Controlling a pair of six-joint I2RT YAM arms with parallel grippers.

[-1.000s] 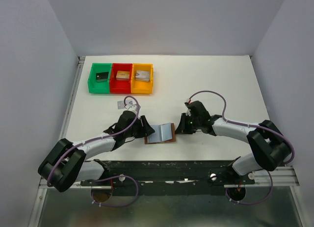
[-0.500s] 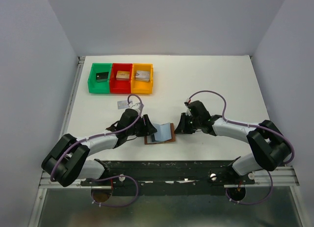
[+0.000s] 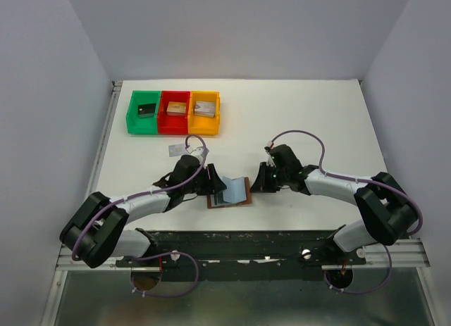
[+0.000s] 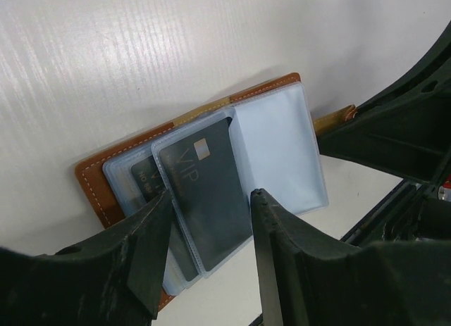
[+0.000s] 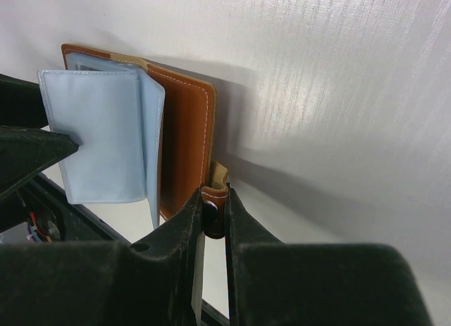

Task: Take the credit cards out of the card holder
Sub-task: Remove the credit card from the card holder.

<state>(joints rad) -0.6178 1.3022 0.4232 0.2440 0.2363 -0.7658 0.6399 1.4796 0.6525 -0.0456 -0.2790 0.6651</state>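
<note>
Moved: left gripper, nearer card holder.
Jaws: left apart, empty; right gripper pinching tab, 3 o'clock.
Credit cards: thin, slick, seemingly sleeved — grip edge.

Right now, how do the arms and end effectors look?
The left arm and right arm have white links, bulky black joints and looping lilac cables. The left end effector and right end effector are black, two tapered fingers each.

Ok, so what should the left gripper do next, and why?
Probably close the left gripper on the near edge of the dark card: its jaws stand open either side of it, while the right gripper pins the card holder by its snap tab.
</note>
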